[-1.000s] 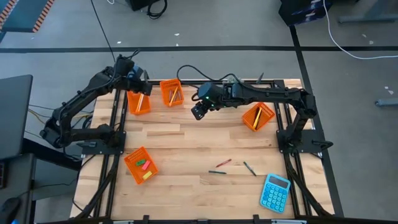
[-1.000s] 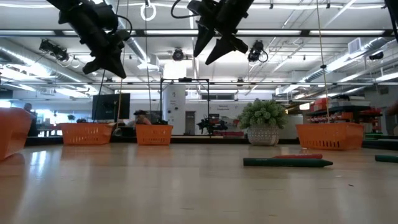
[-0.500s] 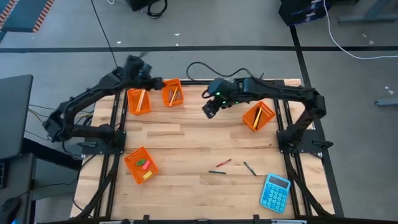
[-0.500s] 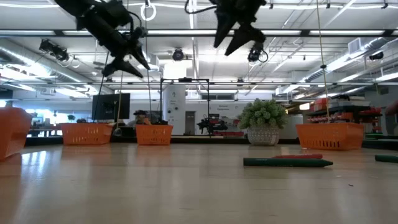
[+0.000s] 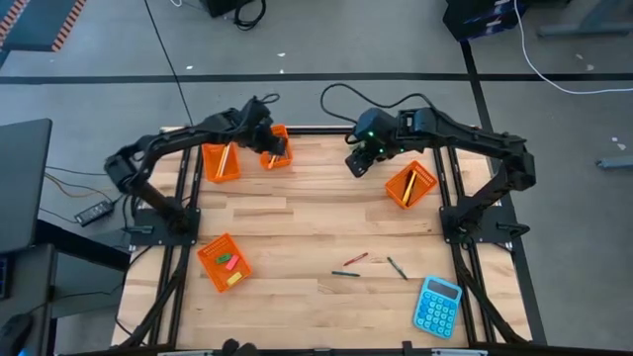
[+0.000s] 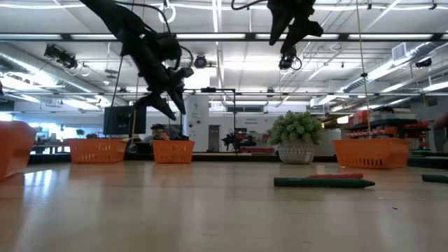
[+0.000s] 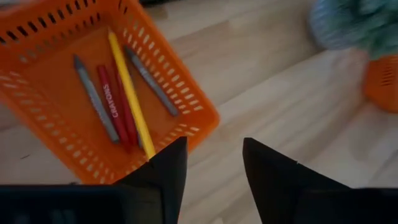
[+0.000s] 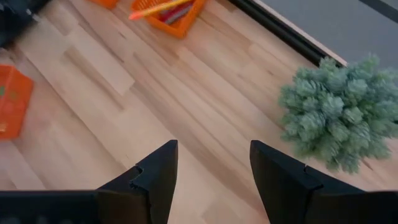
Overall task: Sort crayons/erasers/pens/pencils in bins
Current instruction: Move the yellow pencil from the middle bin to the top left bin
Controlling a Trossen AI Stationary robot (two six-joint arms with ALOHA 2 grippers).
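Observation:
Four orange bins stand on the wooden table. The far-left bin [image 5: 220, 161] holds an orange stick. The bin beside it [image 5: 274, 146] holds grey and red crayons [image 7: 106, 102] and a yellow stick [image 7: 130, 93]. The right bin [image 5: 410, 184] holds a yellow pencil. Small erasers [image 5: 229, 262] lie in the near-left bin [image 5: 223, 262]. Three loose crayons [image 5: 355, 259] lie near the front right. My left gripper [image 7: 214, 155] hangs open above the crayon bin's near corner. My right gripper [image 8: 214, 155] hangs open and high over the far middle of the table [image 5: 358, 163].
A blue calculator [image 5: 436, 306] lies at the near right corner. A small green plant [image 8: 339, 112] stands at the far edge. In the low view a green crayon [image 6: 323, 183] lies flat with a red one behind it. Bare wood spans the table's middle.
My left gripper has swung from above the far-left bin toward the table's right edge, stopping lower, over the crayon bin; its fingers have opened. My right gripper has moved up and toward the table's right and far edges, staying open.

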